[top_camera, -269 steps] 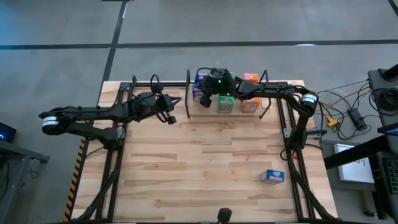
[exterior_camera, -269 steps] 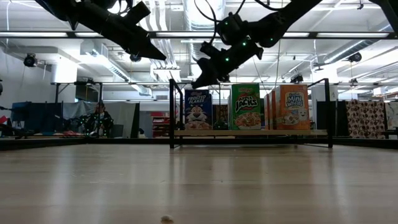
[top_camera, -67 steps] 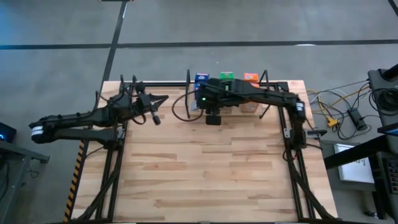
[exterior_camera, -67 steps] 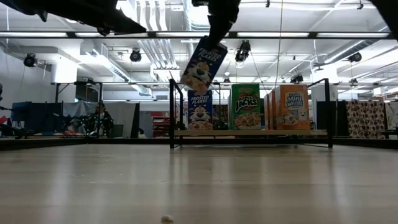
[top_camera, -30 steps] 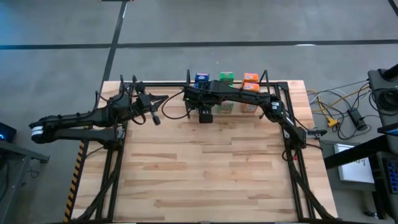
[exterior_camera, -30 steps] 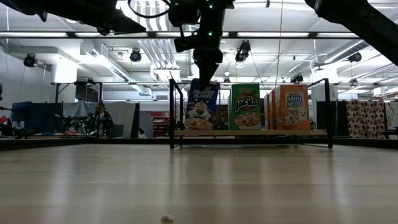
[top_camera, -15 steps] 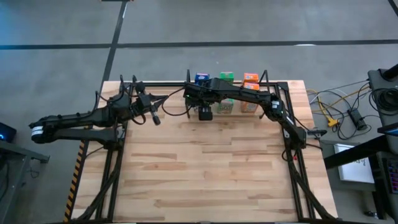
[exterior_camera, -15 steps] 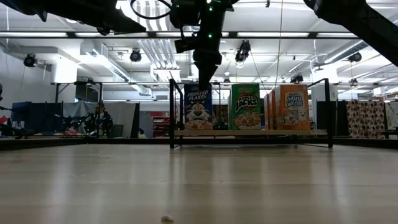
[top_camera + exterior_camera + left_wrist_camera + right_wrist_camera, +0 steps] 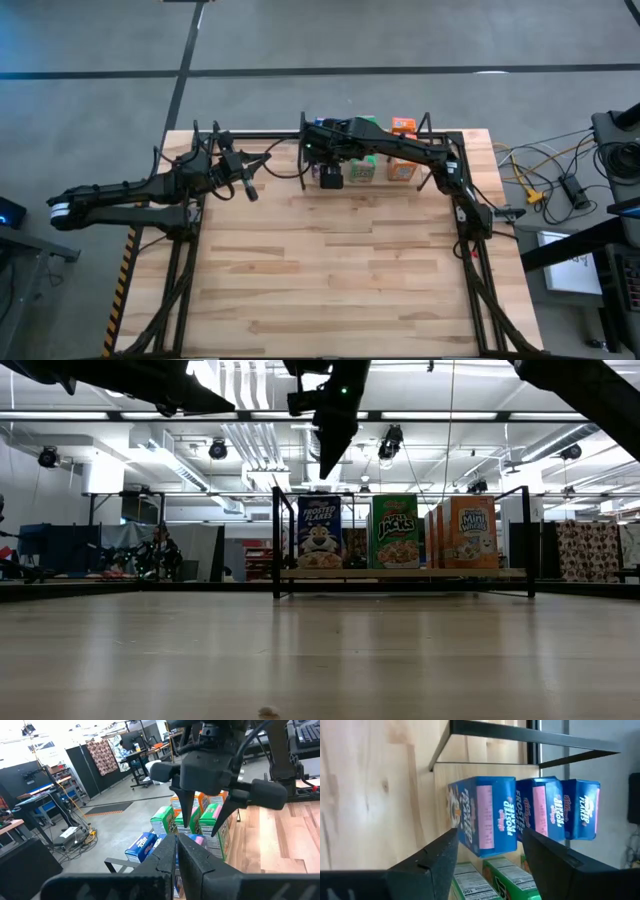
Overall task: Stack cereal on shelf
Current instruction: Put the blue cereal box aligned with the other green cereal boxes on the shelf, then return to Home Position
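Two arms in the high view: right gripper (image 9: 330, 176) at upper centre, open, over the blue end of the shelf (image 9: 425, 172), and left gripper (image 9: 250, 192) at upper left, shut and empty, well apart from the boxes. Low view, centre: blue box (image 9: 319, 532), green box (image 9: 396, 531) and orange box (image 9: 469, 531) stand upright on the shelf, right gripper above the blue one, not touching. Right wrist view: three blue boxes in a row on the shelf board, fingers (image 9: 432, 862) spread either side of the nearest, holding nothing.

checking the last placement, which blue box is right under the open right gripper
The front blue box of the three in that row, facing the table's open side; the right gripper hangs open just above it.
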Motion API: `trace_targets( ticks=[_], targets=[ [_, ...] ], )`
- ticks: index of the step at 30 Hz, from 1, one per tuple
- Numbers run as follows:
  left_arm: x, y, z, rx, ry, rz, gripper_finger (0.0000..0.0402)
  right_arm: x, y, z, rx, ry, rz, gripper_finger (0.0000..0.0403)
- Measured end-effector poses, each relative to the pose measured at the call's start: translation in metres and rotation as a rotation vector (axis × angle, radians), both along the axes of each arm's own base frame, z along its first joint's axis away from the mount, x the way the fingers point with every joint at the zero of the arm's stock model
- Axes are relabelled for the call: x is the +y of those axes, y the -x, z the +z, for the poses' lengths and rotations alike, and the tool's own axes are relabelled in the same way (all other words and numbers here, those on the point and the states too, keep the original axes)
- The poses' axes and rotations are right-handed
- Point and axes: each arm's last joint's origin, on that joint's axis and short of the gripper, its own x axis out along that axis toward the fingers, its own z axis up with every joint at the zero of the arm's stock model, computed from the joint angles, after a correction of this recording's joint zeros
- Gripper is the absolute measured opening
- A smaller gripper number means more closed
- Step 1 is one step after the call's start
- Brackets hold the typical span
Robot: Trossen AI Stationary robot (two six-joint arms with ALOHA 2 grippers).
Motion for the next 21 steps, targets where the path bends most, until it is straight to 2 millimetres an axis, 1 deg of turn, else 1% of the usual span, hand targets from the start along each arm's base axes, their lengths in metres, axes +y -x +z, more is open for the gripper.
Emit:
trace_targets(
  ticks=[3, 6, 8, 11, 15, 18, 21],
  targets=[
    [0.0, 0.0, 0.0, 0.0, 0.0, 0.0, 0.0, 0.001, 0.001, 0.003, -0.024, -0.029, 0.012, 0.0193],
    [0.0, 0.0, 0.0, 0.0, 0.002, 0.0, 0.0, 0.001, 0.0, 0.004, -0.033, -0.041, 0.021, 0.0162],
    [0.0, 0.0, 0.0, 0.002, 0.004, 0.0, 0.0, 0.002, 0.0, 0.003, -0.033, -0.053, 0.028, 0.0133],
    [0.0, 0.0, 0.0, 0.002, 0.005, -0.004, 0.0, 0.006, 0.002, 0.005, -0.047, -0.14, 0.059, 0.0082],
    [-0.002, 0.0, -0.002, 0.004, 0.009, -0.062, 0.0, 0.017, 0.008, 0.016, -0.086, -0.209, 0.121, 0.002],
    [-0.003, 0.001, -0.001, -0.004, 0.02, -0.088, 0.0, 0.024, 0.013, 0.022, -0.116, -0.237, 0.152, 0.0014],
    [-0.005, 0.004, -0.002, -0.001, 0.034, -0.092, 0.0, 0.031, 0.019, 0.021, -0.171, -0.265, 0.195, 0.0013]
  ],
)
